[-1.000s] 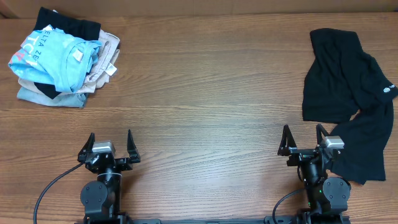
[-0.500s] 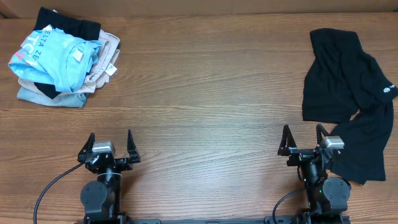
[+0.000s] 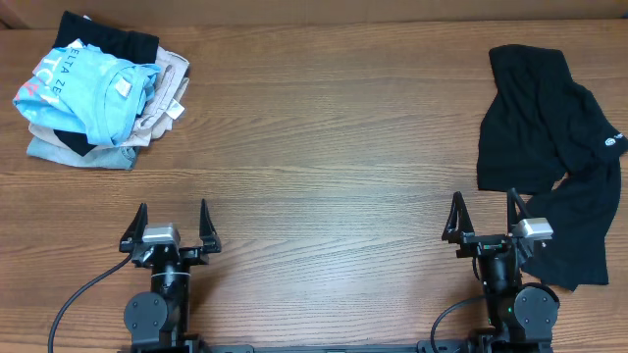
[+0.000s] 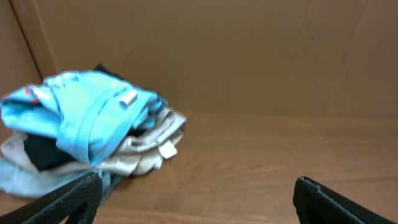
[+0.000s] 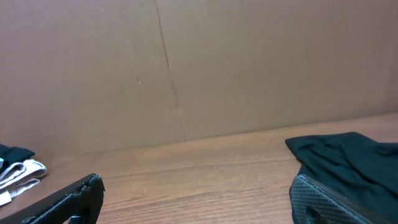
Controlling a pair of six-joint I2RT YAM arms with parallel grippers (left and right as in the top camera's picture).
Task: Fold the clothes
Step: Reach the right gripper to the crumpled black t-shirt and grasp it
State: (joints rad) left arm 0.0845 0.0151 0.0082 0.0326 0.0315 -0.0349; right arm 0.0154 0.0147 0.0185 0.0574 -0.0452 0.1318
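The clothes, a crumpled black short-sleeved shirt (image 3: 549, 157) with a small white round logo (image 3: 613, 143), lie at the table's right side; their dark edge (image 5: 348, 155) shows at the right of the right wrist view. My right gripper (image 3: 484, 212) stands open near the front edge, just left of the shirt's lower part, with nothing between its fingers (image 5: 323, 202). My left gripper (image 3: 173, 218) stands open at the front left, far from the shirt, and holds nothing.
A pile of other garments (image 3: 98, 88) sits at the back left, a light blue tee (image 4: 87, 112) on top of beige folded pieces (image 4: 149, 140). A brown cardboard wall (image 5: 186, 68) runs along the table's far edge.
Both grippers have shifted slightly: the right one a little to the right and up, the left one a touch higher. The shirt and the pile lie as before.
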